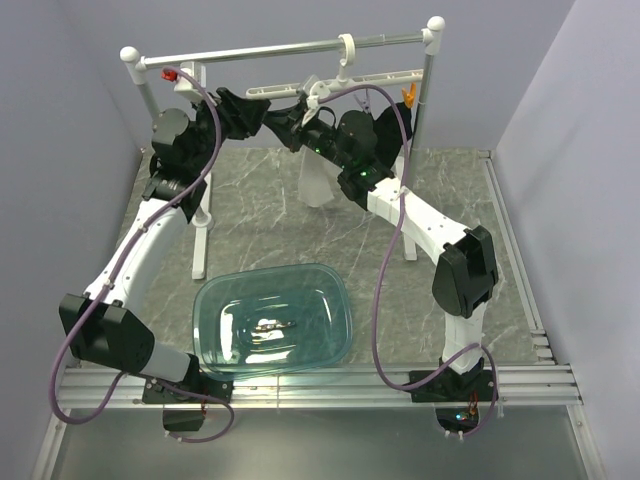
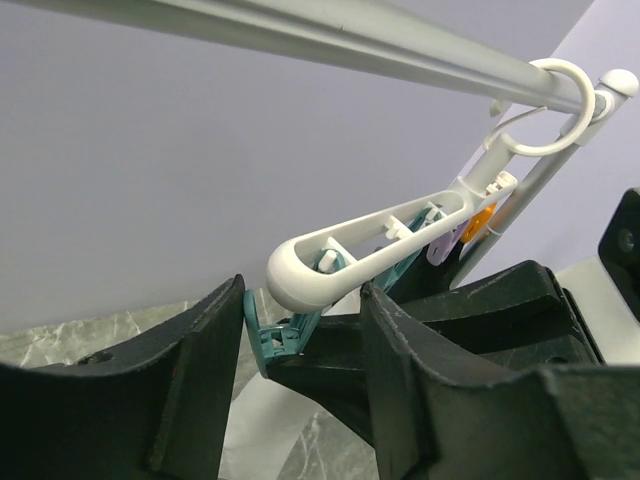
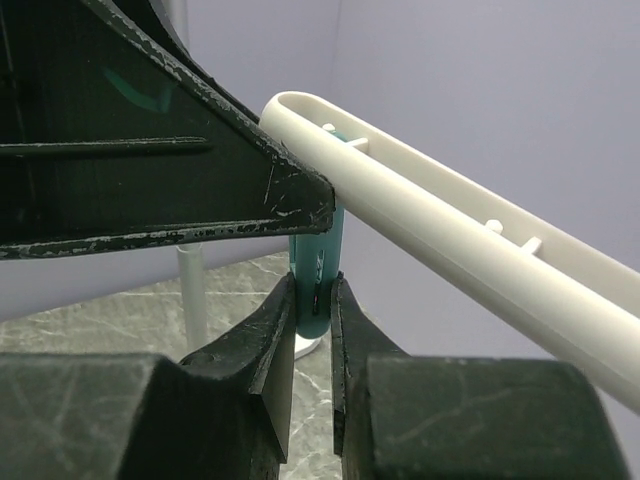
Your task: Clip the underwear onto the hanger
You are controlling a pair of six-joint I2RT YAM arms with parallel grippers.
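The white hanger [image 1: 385,76] hangs by its hook from the grey rail, and its rounded end shows in the left wrist view [image 2: 300,275] and the right wrist view [image 3: 420,215]. My right gripper [image 3: 312,285] is shut on a teal peg [image 3: 318,262] under that end; in the top view it [image 1: 303,126] is just below the bar. My left gripper [image 2: 302,292] is open, its fingers [image 2: 205,370] either side of the same teal peg [image 2: 272,335] and the right fingertip. The white underwear [image 1: 318,185] hangs below both grippers, its top edge hidden; it also shows in the left wrist view [image 2: 262,420].
The grey rail [image 1: 260,50] on white posts [image 1: 197,215] spans the back. An orange peg [image 1: 408,95] hangs at the hanger's right end. A clear teal basin [image 1: 215,300] sits at the front centre.
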